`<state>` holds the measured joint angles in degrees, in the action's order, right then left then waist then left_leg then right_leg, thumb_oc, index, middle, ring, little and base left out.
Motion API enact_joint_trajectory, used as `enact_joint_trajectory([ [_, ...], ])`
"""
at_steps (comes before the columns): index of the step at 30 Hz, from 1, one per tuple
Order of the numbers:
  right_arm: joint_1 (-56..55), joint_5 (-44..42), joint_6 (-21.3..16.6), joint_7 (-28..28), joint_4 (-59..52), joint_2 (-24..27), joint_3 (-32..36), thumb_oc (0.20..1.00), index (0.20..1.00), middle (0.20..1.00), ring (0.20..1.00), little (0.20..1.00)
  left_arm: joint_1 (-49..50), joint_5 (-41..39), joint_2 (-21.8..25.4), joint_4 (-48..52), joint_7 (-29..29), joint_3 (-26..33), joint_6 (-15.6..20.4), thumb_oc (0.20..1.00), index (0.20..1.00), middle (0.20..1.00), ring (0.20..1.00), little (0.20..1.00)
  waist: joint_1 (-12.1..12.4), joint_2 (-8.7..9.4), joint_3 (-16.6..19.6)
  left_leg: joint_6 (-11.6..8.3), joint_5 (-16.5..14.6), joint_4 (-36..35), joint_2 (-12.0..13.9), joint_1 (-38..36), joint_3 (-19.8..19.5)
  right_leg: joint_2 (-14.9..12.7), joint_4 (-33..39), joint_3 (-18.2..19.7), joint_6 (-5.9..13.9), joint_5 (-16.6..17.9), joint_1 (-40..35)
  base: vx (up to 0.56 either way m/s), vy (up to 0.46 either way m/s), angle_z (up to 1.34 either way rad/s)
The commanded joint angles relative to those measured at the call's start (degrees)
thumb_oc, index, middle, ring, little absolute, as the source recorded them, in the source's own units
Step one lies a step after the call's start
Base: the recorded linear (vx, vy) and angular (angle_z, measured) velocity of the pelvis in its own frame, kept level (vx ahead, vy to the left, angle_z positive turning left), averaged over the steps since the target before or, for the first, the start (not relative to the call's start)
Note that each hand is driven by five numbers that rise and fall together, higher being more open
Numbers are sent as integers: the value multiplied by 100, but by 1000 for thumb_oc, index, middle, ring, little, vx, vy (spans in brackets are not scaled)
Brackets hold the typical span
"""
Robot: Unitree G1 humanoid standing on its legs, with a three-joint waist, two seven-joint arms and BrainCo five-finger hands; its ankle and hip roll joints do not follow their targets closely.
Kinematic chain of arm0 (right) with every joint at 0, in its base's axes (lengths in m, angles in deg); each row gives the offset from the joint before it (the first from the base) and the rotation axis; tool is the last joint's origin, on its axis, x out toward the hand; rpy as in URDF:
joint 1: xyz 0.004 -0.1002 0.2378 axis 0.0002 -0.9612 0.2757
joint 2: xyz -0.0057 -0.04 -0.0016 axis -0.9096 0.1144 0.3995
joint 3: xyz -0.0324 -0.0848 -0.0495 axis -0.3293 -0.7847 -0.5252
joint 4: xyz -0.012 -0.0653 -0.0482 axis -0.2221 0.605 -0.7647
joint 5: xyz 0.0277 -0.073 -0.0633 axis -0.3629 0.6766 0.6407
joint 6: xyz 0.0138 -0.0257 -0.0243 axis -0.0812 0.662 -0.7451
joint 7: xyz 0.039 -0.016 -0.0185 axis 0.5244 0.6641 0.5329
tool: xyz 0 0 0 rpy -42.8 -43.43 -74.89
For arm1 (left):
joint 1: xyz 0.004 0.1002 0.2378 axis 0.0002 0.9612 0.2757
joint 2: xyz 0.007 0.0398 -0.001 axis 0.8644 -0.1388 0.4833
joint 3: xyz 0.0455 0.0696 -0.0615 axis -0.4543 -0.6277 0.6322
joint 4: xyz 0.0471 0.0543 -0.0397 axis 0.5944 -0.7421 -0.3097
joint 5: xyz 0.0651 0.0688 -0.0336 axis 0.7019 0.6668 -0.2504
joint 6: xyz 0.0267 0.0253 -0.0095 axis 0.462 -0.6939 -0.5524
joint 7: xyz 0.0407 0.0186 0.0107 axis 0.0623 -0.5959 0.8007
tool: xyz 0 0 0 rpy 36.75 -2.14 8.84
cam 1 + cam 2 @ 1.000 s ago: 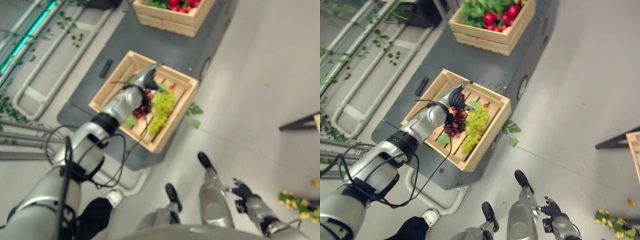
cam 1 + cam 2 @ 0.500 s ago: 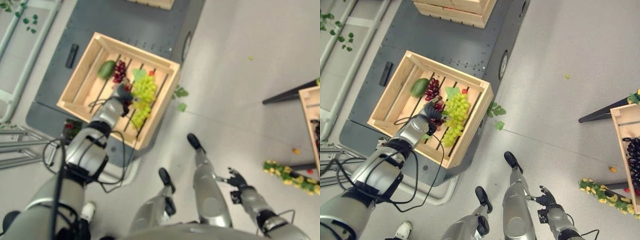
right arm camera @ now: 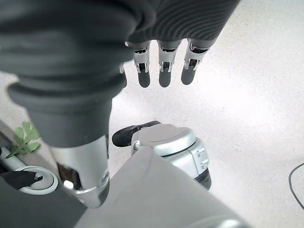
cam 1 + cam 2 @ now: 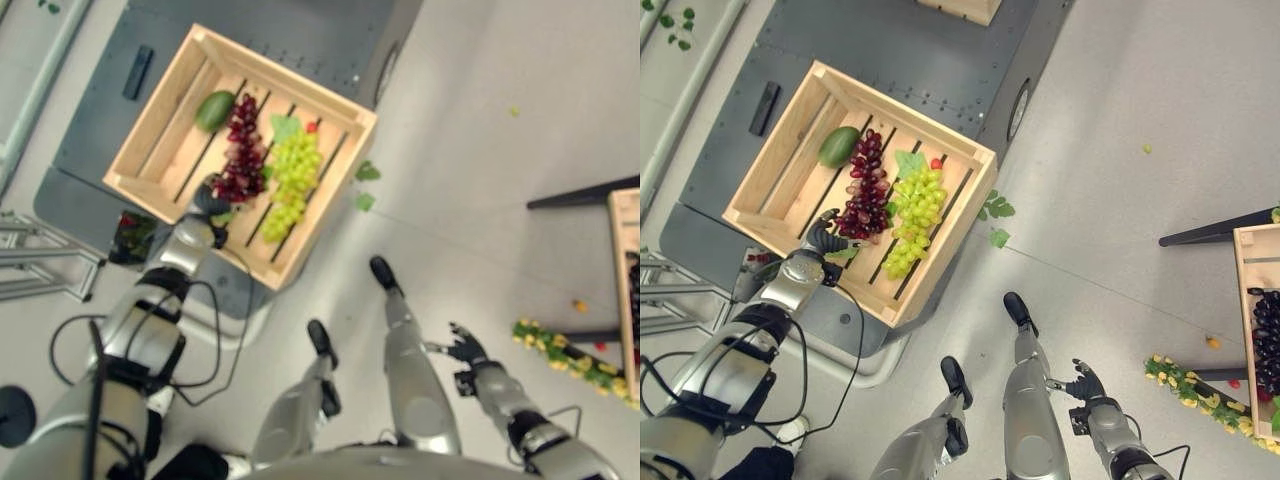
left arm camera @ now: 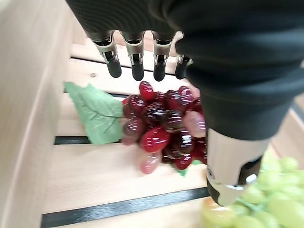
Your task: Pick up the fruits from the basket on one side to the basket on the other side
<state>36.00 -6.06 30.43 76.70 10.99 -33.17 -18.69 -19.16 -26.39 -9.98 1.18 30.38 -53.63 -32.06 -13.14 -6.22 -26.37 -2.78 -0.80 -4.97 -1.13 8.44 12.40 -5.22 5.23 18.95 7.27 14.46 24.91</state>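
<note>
We find the left hand [image 5: 142, 57] poised over the red grapes [image 4: 864, 196] in the wooden crate [image 4: 770, 175], fingers straight and parted, nothing gripped. We judge the pick pending: next, lower and close. The right hand [image 4: 1083, 385] hangs relaxed, empty.

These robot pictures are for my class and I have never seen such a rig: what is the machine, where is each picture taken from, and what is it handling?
It is a two-legged robot with two arms. Two pictures look down from its head; the other two look along each wrist. A wooden crate holds red grapes, green grapes and a green fruit. The left hand hangs open over the red grapes' near end, gripping nothing. The right hand hangs open over the floor. Another crate stands far right.
</note>
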Motion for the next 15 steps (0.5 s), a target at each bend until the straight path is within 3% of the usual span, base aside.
enact_joint_trajectory([
  [1, -114, -128, -156, -106, -82, 48, -189, 1000, 1000, 1000, 1000, 1000, -584, 26, 425, -331, 174, 26, 97, 1000, 1000, 1000, 1000, 1000, 14, 133, 106, -78, 94, 902, 20, 1020, -249, -53, -222, -64, 368, -667, -166, 0, 0, 0],
  [15, -199, -211, -366, -286, -776, 81, -313, 1000, 1000, 1000, 1000, 1000, -1689, 983, 153, -968, 570, -525, -176, 1000, 1000, 1000, 1000, 1000, -175, 64, -125, -104, 178, 999, -8, 1551, -259, -33, -327, 10, 307, -621, 329, -2, 1, 1],
])
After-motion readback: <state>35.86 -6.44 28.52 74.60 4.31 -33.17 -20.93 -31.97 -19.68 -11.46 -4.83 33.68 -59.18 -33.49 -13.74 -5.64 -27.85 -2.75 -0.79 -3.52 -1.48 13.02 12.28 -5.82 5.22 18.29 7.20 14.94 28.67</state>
